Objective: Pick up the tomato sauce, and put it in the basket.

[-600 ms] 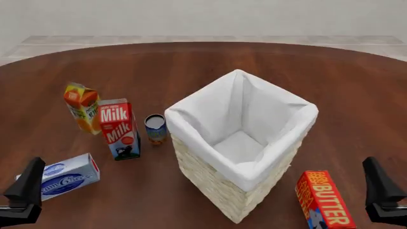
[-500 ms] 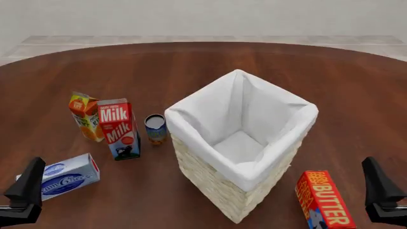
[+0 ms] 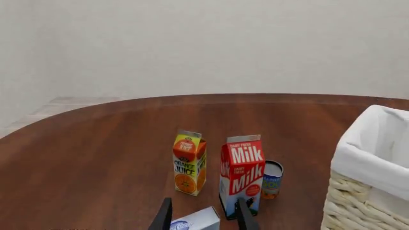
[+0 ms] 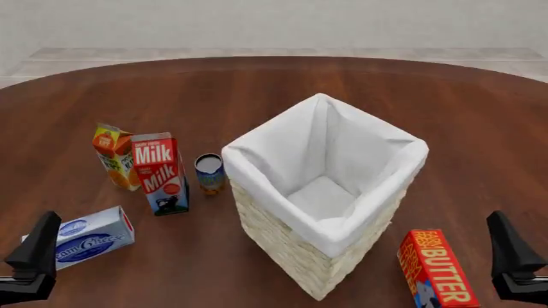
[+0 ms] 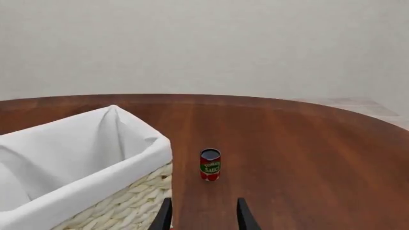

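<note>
Starting at the left, the left gripper (image 3: 203, 218) hung low over the dark wooden tabletop (image 4: 256, 90) with its jaws apart and holding nothing, a blue-and-white cream cheese box (image 4: 86, 237) lying just ahead of it. Further along stood an orange juice carton (image 4: 115, 157), a red-and-white milk carton (image 4: 160, 173) and a blue-and-orange labelled can (image 4: 209, 172), which was not the target. The tall cream wicker basket with white cloth lining (image 4: 283, 244) sat in the middle, and a red butter box (image 4: 437, 269) lay near its right side. The right gripper (image 5: 203, 211) also waited with jaws spread and empty. The red-labelled tomato sauce can (image 5: 210, 164) stood upright beyond the basket, apart from its wall; the front view did not show it, probably because the basket hid it. The right arm looked better placed: it should probably reach forward past the butter box, centre the open jaws on the can and close squarely before lifting above the rim.
</note>
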Controlling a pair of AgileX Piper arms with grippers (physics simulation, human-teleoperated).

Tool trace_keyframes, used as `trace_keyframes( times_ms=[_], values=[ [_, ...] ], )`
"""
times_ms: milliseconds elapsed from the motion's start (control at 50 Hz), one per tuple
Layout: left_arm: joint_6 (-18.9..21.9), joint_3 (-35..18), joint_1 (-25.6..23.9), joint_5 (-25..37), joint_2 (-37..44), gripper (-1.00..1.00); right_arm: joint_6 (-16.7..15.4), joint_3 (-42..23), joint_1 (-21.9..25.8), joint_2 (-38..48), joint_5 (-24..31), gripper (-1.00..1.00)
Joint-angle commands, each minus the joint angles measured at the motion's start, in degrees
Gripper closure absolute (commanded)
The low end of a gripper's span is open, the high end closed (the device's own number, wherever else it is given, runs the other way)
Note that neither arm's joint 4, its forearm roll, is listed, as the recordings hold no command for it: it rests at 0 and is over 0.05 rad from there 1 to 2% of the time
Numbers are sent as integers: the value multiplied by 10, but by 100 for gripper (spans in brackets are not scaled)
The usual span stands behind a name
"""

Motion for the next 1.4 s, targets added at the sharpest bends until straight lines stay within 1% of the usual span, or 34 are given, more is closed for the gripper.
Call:
trace_keyframes(
  times_ms=[20,60,80,100,120,140,160,180,200,220,240,280,300,320,360,440,500,580,600,620,660,720,780,820,840,920,1020,1040,1120,1200,1240,1280,1320,1400],
  values=[
    [1,-1,0,1,-1,-100,0,-2,-1,-1,3,-100],
    [2,-2,0,3,-2,-100,1,-3,0,-1,4,-100],
    [12,-3,-1,-6,-3,-100,2,-3,0,-1,5,-100],
    [7,-3,7,-1,-3,-100,4,-3,5,0,4,-100],
    [-1,-3,11,6,-2,-100,10,-5,8,-1,3,-100],
    [3,-3,8,3,-2,-100,26,-5,6,16,0,-100],
    [6,-3,7,0,-3,-100,52,-14,14,17,4,-100],
    [6,-5,7,3,-3,-100,56,-27,13,5,18,-100],
    [6,-5,7,3,-3,-100,56,-27,13,7,16,-100],
    [5,-5,7,3,-3,-100,44,-64,17,22,36,-100],
    [-4,-4,8,9,-1,-100,76,-81,12,23,45,-100],
    [7,-6,7,2,-3,-100,81,-116,32,50,58,-100],
    [3,-5,7,5,-3,-100,78,-134,28,66,64,-100],
    [3,-5,7,5,-3,-100,78,-134,28,66,63,-100],
    [4,-5,7,4,-3,-100,104,-160,42,97,71,-100],
    [1,-5,7,6,-2,-100,121,-203,59,163,83,-100],
    [4,-3,7,2,-3,-100,154,-227,69,198,98,-100],
    [5,-1,7,-1,-3,-100,151,-282,71,242,132,-100],
    [5,-1,7,-1,-3,-100,151,-283,71,242,132,-100],
    [1,0,7,2,-2,-100,163,-306,77,266,147,-100],
    [2,-1,7,2,-2,-100,164,-318,76,281,155,-100],
    [2,0,7,1,-2,-100,160,-366,77,328,185,-100],
    [5,1,7,-3,-2,-100,173,-398,82,361,204,-100],
    [2,2,7,-1,-1,-100,172,-411,82,368,209,-100],
    [4,-2,7,1,-2,-100,181,-432,81,387,221,-100],
    [2,-2,7,3,-2,-100,186,-467,81,420,244,-100],
    [2,-2,7,3,-2,-100,216,-508,81,453,267,-100],
    [4,-4,7,3,-3,-100,228,-519,78,460,269,-100],
    [2,-4,7,5,-3,-100,218,-556,65,495,292,-100],
    [2,-3,7,4,-2,-100,230,-583,58,524,311,-100],
    [3,-2,7,3,-2,-100,229,-589,57,529,315,-100],
    [4,-2,7,1,-3,-100,220,-623,41,551,332,-100],
    [3,0,7,1,-2,-100,218,-636,33,559,339,-100],
    [5,-5,7,5,-3,-100,222,-658,23,579,354,-100]
  ],
)
